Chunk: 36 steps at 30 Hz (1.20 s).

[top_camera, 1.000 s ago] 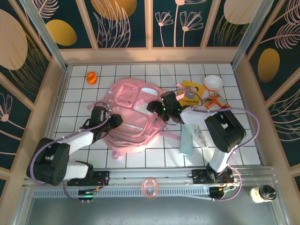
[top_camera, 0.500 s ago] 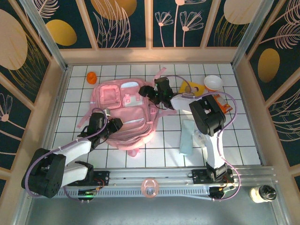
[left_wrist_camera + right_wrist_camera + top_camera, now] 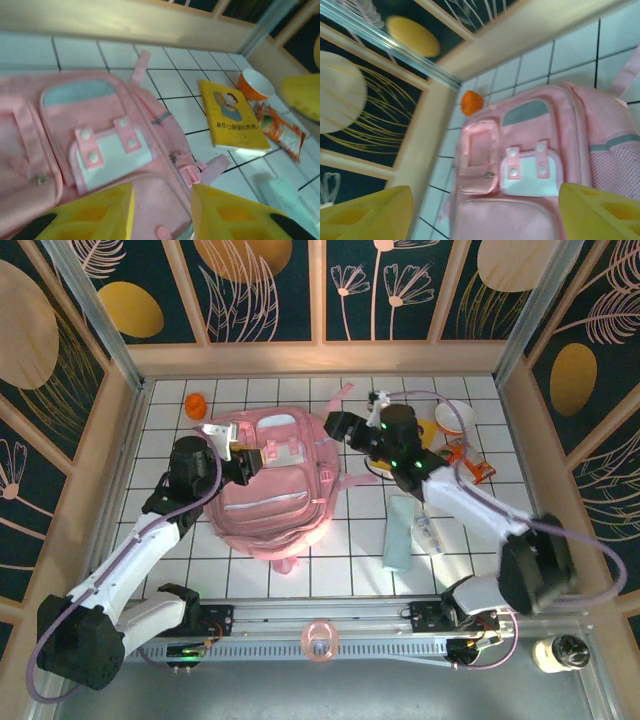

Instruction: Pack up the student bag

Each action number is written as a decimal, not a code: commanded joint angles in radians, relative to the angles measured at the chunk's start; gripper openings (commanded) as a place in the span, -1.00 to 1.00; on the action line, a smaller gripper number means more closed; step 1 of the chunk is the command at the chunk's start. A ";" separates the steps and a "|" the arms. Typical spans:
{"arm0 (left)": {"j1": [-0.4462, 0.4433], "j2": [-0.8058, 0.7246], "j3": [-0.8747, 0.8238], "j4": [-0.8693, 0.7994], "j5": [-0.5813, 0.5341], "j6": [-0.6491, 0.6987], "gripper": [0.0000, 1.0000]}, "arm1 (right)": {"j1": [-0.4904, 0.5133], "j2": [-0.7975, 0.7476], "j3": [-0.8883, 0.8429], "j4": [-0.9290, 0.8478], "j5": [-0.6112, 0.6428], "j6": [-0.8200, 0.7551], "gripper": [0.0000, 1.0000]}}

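I see the student bag [image 3: 272,490] flat mid-frame on the tiled table [image 3: 350,572], contents hidden; left gripper [image 3: 162,200] part open, right gripper [image 3: 485,197] wide, both empty.

Here's the white tiled table [image 3: 350,570]: the large pale pink fabric backpack [image 3: 275,490] lies flat left of centre, a small round orange object [image 3: 195,405] far left. On the right sit a yellow book [image 3: 232,120], an orange-sided bowl [image 3: 255,85] and an orange snack packet [image 3: 280,130], with a pale teal flat pouch [image 3: 398,532] nearer.

The student bag [image 3: 272,502] lies mid-frame on the surface [image 3: 340,575]; a small round object [image 3: 195,404] upper left, a bowl [image 3: 457,418] upper right.
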 commanded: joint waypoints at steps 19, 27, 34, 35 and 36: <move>-0.330 0.319 0.023 -0.223 0.003 0.970 0.02 | 0.064 -0.330 -0.377 0.066 0.211 -0.108 0.55; -0.340 0.409 0.020 -0.065 -0.129 0.889 0.19 | 0.063 -0.324 -0.413 0.101 0.212 -0.124 0.57; -0.341 0.434 -0.003 -0.047 -0.129 0.901 0.36 | 0.064 -0.312 -0.444 0.142 0.205 -0.124 0.57; -0.341 0.450 0.005 -0.069 -0.129 0.909 0.40 | 0.064 -0.307 -0.443 0.145 0.202 -0.129 0.58; -0.340 0.463 0.007 -0.083 -0.130 0.914 0.43 | 0.063 -0.303 -0.443 0.146 0.201 -0.131 0.58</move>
